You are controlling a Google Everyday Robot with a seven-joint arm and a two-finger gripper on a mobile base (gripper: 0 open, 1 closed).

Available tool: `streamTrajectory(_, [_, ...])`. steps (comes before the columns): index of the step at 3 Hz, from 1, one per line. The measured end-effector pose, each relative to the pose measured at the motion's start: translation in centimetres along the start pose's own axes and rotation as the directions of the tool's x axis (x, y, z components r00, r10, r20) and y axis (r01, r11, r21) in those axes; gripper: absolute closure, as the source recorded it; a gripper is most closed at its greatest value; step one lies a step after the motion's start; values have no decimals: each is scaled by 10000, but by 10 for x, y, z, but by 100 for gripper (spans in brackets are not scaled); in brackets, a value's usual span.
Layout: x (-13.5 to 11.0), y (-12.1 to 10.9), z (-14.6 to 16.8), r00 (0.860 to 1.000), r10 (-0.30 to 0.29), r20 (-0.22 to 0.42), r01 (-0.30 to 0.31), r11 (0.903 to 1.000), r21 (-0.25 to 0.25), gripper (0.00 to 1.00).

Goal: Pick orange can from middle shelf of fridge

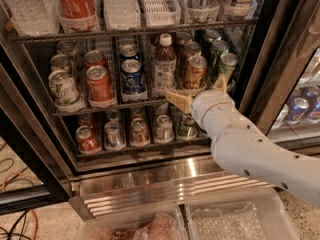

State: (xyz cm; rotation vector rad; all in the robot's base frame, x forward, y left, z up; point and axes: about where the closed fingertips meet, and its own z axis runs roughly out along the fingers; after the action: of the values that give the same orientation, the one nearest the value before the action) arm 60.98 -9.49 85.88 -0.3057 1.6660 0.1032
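Observation:
The orange can stands at the front of its lane on the middle shelf of the fridge, right of a brown bottle. More orange cans stand behind it. My gripper is just in front of and below the can, at the shelf's front edge. It is open, with one tan finger to the lower left of the can and the other to its right. The white arm comes in from the lower right.
On the same shelf stand red cans, blue cans, green-and-white cans on the left and green cans on the right. Smaller cans fill the rack below. Clear bins sit on the floor in front.

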Motion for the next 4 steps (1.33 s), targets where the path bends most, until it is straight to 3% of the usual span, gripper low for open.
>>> streamTrajectory(1, [7, 5, 6, 9999, -93, 53, 92, 9996, 251, 7])
streamTrajectory(4, [17, -6, 19, 9995, -298, 45, 291, 9928, 1160, 30])
